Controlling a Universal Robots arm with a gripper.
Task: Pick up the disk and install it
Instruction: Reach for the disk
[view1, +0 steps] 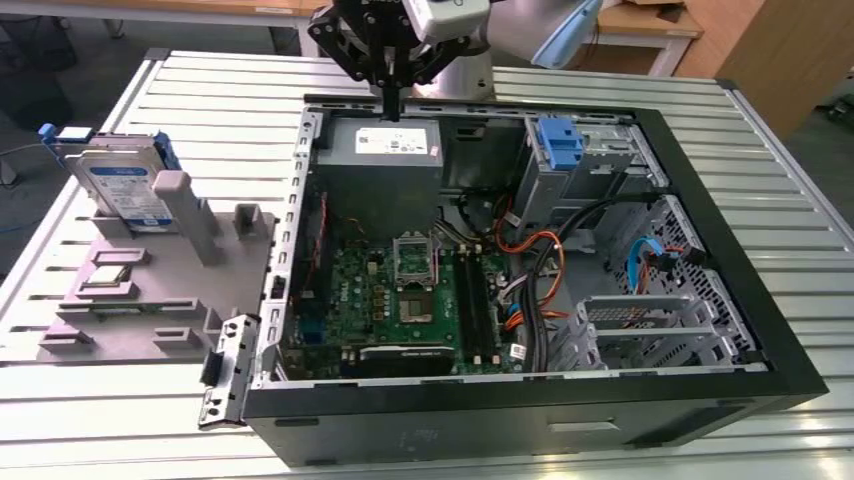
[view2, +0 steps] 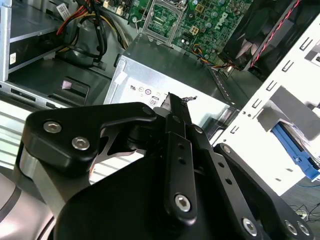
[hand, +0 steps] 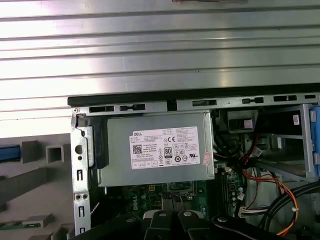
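**Exterior view.** Open computer case (view1: 534, 425) lying on slatted metal table (view1: 200, 90). Gripper (view1: 391, 112) hanging over the case's far edge, just above grey power supply (view1: 380, 150). Fingers drawn together to a narrow tip, nothing between them. Disk (view1: 123, 185) well apart from the gripper, toward the exterior view's left, upright in grey fixture (view1: 160, 290) on the table, with blue frame along its edges. Green motherboard (view1: 400, 300) on the case floor. Blue latch piece (view1: 561, 145) at the drive bay, toward the exterior view's right.

**Second wrist view.** Black gripper (view2: 170, 100) linkages in the foreground, fingers closed against each other, empty. Power supply (view2: 165, 62) with white sticker beneath the tip. Motherboard (view2: 200, 20) beyond.

**First wrist view.** Power supply (hand: 155, 150) set inside the case (hand: 150, 97) rim. Orange cables (hand: 277, 187) beside it. Table (hand: 150, 50) slats beyond the rim.
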